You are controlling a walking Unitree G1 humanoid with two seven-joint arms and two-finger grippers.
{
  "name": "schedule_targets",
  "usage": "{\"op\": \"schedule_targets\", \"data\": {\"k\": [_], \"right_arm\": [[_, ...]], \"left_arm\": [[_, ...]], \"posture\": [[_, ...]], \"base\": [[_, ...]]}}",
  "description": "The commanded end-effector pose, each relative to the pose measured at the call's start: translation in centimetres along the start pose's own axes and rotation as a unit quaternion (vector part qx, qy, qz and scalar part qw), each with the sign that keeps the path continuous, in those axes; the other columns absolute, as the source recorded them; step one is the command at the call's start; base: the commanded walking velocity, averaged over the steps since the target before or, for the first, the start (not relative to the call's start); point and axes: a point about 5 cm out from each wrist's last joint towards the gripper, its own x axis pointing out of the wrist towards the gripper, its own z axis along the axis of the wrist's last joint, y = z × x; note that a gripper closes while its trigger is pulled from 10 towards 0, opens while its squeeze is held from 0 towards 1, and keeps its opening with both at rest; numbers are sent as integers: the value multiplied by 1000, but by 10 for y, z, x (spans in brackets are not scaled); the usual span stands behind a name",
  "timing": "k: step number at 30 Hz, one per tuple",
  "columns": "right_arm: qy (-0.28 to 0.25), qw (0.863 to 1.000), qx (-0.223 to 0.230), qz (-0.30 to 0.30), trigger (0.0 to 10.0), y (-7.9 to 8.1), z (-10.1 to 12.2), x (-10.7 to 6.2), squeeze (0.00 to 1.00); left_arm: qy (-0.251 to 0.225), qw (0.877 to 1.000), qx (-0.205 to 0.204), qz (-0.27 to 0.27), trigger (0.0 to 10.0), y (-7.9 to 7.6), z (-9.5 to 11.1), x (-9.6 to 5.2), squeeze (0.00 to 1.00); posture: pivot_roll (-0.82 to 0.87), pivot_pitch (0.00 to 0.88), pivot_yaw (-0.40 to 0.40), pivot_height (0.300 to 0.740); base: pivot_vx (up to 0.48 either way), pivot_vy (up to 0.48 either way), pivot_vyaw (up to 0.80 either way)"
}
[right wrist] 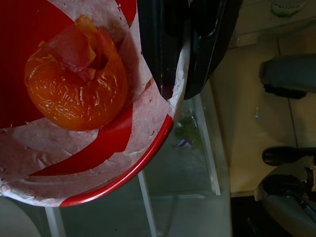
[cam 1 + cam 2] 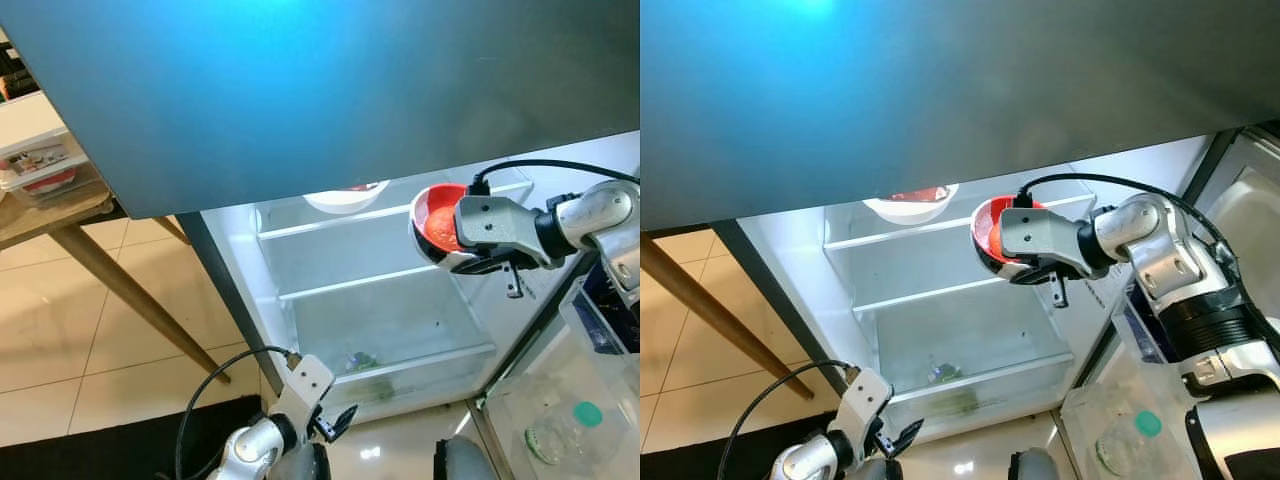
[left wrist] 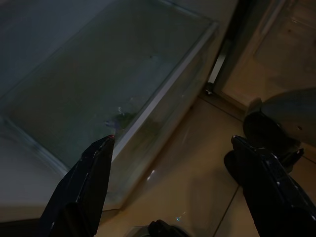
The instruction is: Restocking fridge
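Red-and-white patterned bowl point(image 1: 98, 148); orange food point(image 1: 74, 89); white bowl point(image 2: 345, 198); black fingers point(image 1: 158, 44); beige floor tiles point(image 2: 60, 330); green-lidded jar point(image 2: 570, 425).

The red bowl point(image 1: 98, 163) looks like glossy plastic, lined with crinkled white paper point(image 1: 64, 148). The fridge shelves point(image 2: 370, 285) are clear glass, the floor point(image 2: 60, 350) shiny beige tile, the tabletop's leg point(image 2: 130, 300) plain wood. The right pincer point(image 1: 180, 49) has smooth black fingers.

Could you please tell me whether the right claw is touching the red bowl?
Touching. The right wrist view shows the right claw clamped over the rim of the red bowl, one finger inside and one outside.
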Motion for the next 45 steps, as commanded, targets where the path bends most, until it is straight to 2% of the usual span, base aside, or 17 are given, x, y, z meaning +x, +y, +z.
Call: {"op": "schedule_targets", "data": {"k": [1,2,3,4,5,7,10,14,17,18,19,20,25,31,32,36,45], "right_arm": [[-20,999,-15,-27,10000,-3,6,-4,243],[-25,999,-15,-43,10000,-6,7,-3,247],[-33,998,-13,-55,10000,-9,9,-4,396],[-33,998,-13,-55,10000,-9,9,-4,396],[-38,997,-10,-61,10000,-11,10,-4,463],[-47,996,-10,-81,10000,-18,14,-6,506],[-49,994,-12,-100,10000,-23,16,-7,502],[-27,984,-26,-173,10000,-38,15,-2,404],[-27,982,-22,-186,10000,-41,15,1,388],[-26,982,-19,-189,10000,-42,15,2,310],[-26,982,-19,-189,10000,-42,15,2,310],[-19,981,-21,-190,10000,-43,15,2,0],[-10,980,-24,-195,10000,-46,15,0,0],[-10,971,-31,-237,10000,-53,17,0,0],[-8,964,-37,-265,10000,-58,18,3,0],[-5,955,-48,-292,10000,-62,21,11,0],[-3,952,-62,-300,10000,-65,30,26,0]], "left_arm": [[12,1000,-7,-5,10000,-4,-7,-2,0],[12,1000,-7,-5,10000,-4,-6,-2,0],[12,1000,-7,-5,10000,-4,-6,-2,0],[12,1000,-7,-5,10000,-4,-6,-2,0],[12,1000,-7,-5,10000,-4,-6,-2,0],[12,1000,-7,-5,10000,-3,-6,-2,0],[12,1000,-7,-4,10000,-3,-6,-2,0],[9,1000,-5,-3,10000,-1,-5,-2,0],[6,1000,-4,-2,10000,-1,-3,-1,0],[5,1000,-3,-2,10000,0,-2,-1,0],[5,1000,-3,-2,10000,0,-2,-1,0],[2,1000,-2,-2,10000,0,-1,-1,0],[-1,1000,-1,-1,10000,1,1,0,0],[-2,1000,1,-2,10000,1,1,-1,0],[-4,1000,3,-2,10000,1,3,0,0],[-11,1000,8,-4,10000,2,7,2,0],[-33,999,22,-7,10000,6,23,8,0]], "posture": [[-93,143,65,621],[-92,144,66,621],[-91,143,66,621],[-91,143,66,621],[-91,144,66,621],[-89,144,65,621],[-89,144,65,621],[-88,143,63,621],[-88,144,63,621],[-86,144,60,621],[-86,144,60,621],[-86,144,60,621],[-85,144,59,621],[-89,146,66,621],[-89,148,68,621],[-88,150,70,621],[-83,155,66,621]], "base": [[0,0,0],[0,0,0],[0,0,0],[0,0,0],[0,0,0],[0,0,0],[0,0,0],[0,0,0],[0,0,0],[0,0,0],[0,0,0],[0,0,0],[0,0,0],[0,0,0],[0,0,0],[0,0,0],[0,0,0]]}}
